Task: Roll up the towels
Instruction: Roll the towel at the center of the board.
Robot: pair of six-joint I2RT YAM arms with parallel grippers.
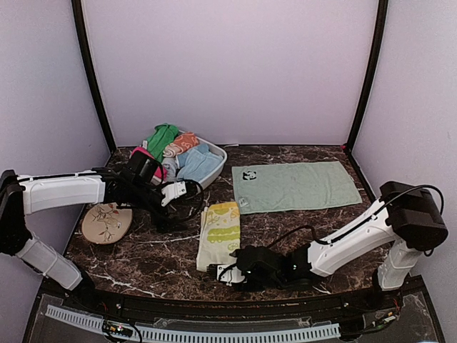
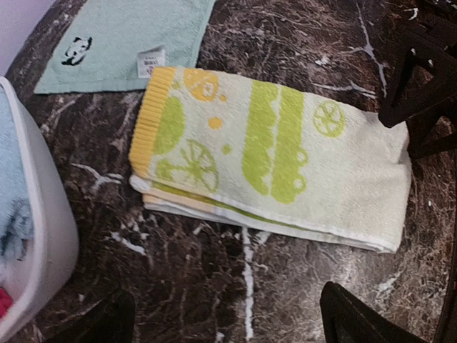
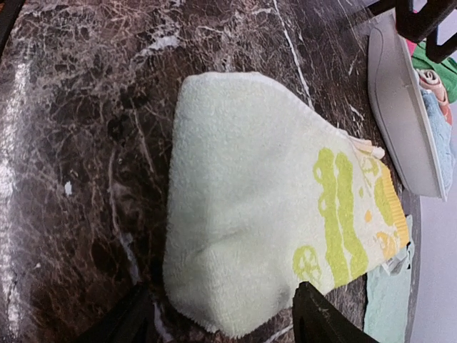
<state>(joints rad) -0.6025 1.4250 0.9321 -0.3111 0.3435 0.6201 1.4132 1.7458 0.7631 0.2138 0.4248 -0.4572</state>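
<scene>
Towels in the bin (image 1: 221, 154), upper left, lie crumpled. The yellow-lime towel (image 1: 219, 230) lies folded, unrolled, at centre. The right hand (image 3: 225, 318) is spread astride its near end, the left hand (image 2: 228, 318) spread and empty. The mint towel (image 1: 296, 187) lies flat, right.

Of the left gripper (image 2: 228, 294) I get only two finger stubs at the bottom edge. The mint towel (image 2: 121, 39) runs off the top, the bin (image 2: 44, 236) off the left. Overhead, the left arm (image 1: 64, 191) hides most of the pink towel (image 1: 141, 152).
</scene>
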